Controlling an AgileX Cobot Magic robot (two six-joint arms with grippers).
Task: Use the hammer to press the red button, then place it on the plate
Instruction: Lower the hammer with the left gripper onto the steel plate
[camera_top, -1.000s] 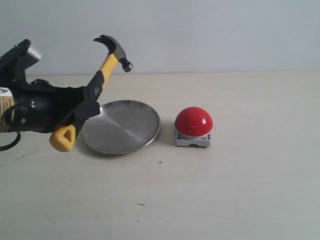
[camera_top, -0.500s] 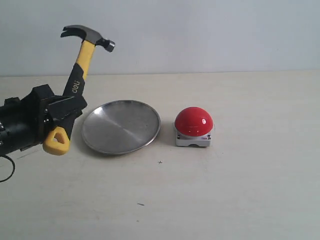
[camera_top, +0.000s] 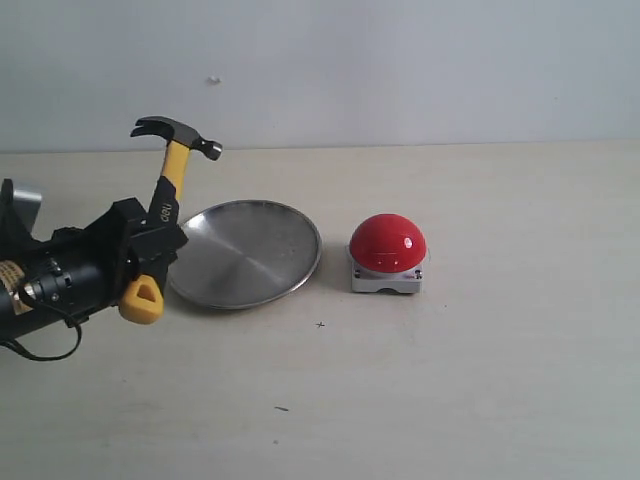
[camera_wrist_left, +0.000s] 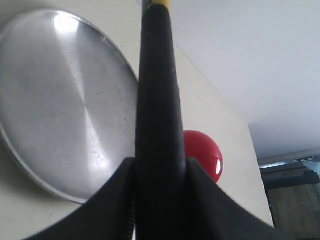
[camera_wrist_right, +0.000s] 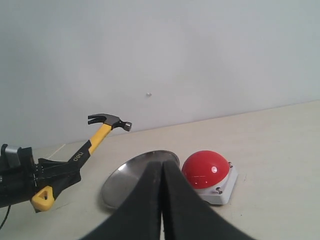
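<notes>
My left gripper (camera_top: 150, 245) is shut on the black handle of the hammer (camera_top: 168, 190), which stands nearly upright, head up, just left of the plate (camera_top: 245, 255). The yellow looped end hangs below the fingers. In the left wrist view the hammer (camera_wrist_left: 159, 100) handle fills the middle between the fingers, with the plate (camera_wrist_left: 60, 100) and the red button (camera_wrist_left: 205, 152) beyond. The red button (camera_top: 388, 245) sits on its grey-white base right of the plate. My right gripper (camera_wrist_right: 162, 172) is shut and empty; it does not show in the exterior view.
A pale tabletop (camera_top: 450, 380) runs up to a plain light wall (camera_top: 400, 70) at the back. A few small dark specks mark the table in front of the plate. From the right wrist view I see the plate (camera_wrist_right: 135, 182), the red button (camera_wrist_right: 206, 170) and the hammer (camera_wrist_right: 97, 137).
The left arm has come down and moved slightly right with the hammer. The hammer head is lower now, and the handle stays close to upright beside the plate's left rim.
</notes>
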